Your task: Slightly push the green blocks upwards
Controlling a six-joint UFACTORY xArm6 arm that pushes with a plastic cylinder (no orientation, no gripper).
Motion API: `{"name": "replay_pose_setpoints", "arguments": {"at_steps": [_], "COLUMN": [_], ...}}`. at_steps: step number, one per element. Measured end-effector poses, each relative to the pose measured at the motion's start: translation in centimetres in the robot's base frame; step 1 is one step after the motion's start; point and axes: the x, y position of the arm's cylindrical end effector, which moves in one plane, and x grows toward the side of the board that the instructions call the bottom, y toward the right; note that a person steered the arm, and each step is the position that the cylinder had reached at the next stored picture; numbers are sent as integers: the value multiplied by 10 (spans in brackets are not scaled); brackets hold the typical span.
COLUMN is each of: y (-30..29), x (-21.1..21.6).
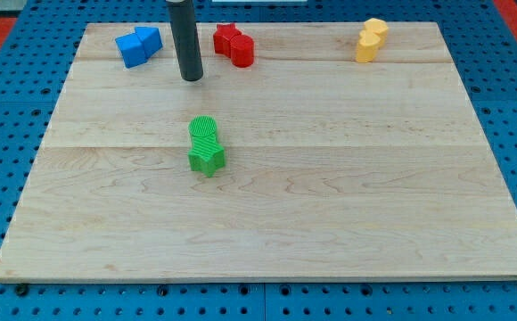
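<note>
Two green blocks stand touching near the board's middle left: a green round block (204, 130) above a green star-shaped block (207, 158). My tip (192, 78) is at the end of the dark rod that comes down from the view's top. It is above the green blocks and slightly to their left, apart from them by a clear gap.
The wooden board (330, 205) lies on a blue perforated surface. Two blue blocks (138, 45) sit touching at the top left, left of the rod. Two red blocks (234, 43) sit touching just right of the rod. Two yellow blocks (371, 40) sit at the top right.
</note>
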Motion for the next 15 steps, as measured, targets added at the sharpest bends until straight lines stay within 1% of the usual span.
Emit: {"name": "replay_pose_setpoints", "arguments": {"at_steps": [1, 7, 10, 15], "y": [-3, -2, -1, 4], "x": [-6, -6, 7, 8]}}
